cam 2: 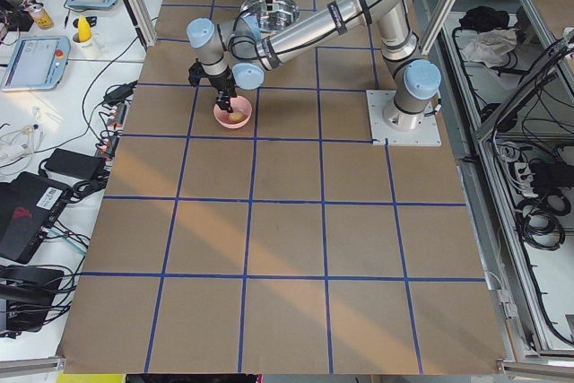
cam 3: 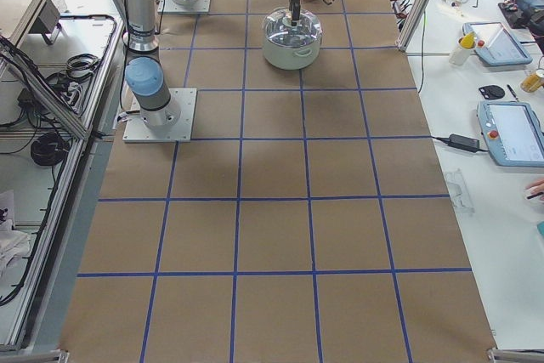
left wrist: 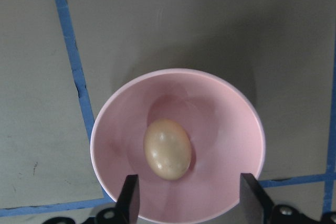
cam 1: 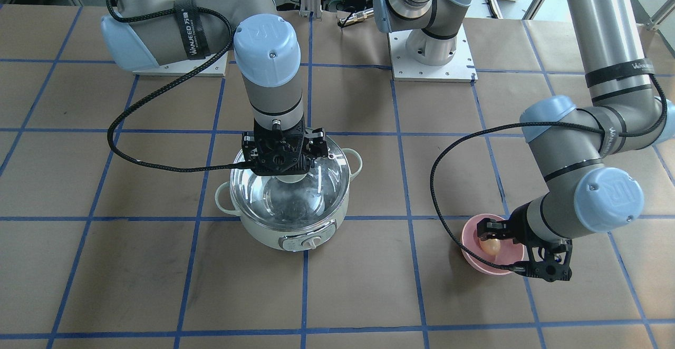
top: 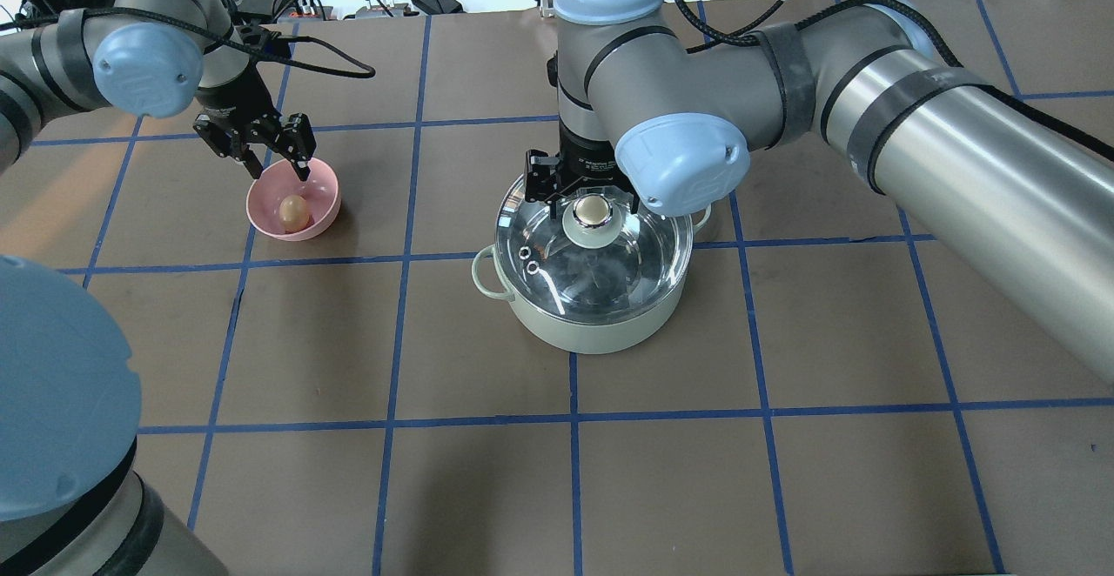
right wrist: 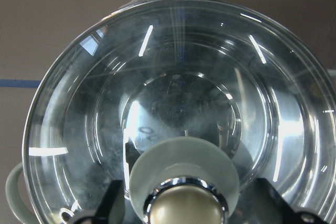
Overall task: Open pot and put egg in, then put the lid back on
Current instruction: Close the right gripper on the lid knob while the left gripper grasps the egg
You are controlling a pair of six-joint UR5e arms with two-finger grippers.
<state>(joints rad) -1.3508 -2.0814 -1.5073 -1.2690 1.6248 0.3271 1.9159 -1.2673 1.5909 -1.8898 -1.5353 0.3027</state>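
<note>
Pot [top: 600,328] stands near the middle of the desk [top: 783,472], on brown paper marked with blue tape [top: 574,419] in a grid. Its dial [cam 1: 312,242] faces away from the robot. The lid [top: 609,276] is seated on the pot, level all round the rim. Two small holes [top: 528,260] show near the lid's edge on the robot's left side.

The right gripper [right wrist: 190,203] hangs straight down over the lid's centre. Its fingers [right wrist: 111,203] are apart, one on each side of the knob [top: 594,209]. In the right wrist view a thin gap shows between each finger and the pale base under the knob, so nothing is clamped.

The egg [top: 293,209] lies on its side in the bottom of a pink bowl [top: 261,221]. The bowl sits on the robot's left, well apart from the pot.

The left gripper [left wrist: 190,199] is above the bowl, pointing down. Its fingers [left wrist: 129,198] are spread, with the egg between them in the left wrist view and touching neither. Their tips are near the bowl's rim; whether they dip below it cannot be told.
</note>
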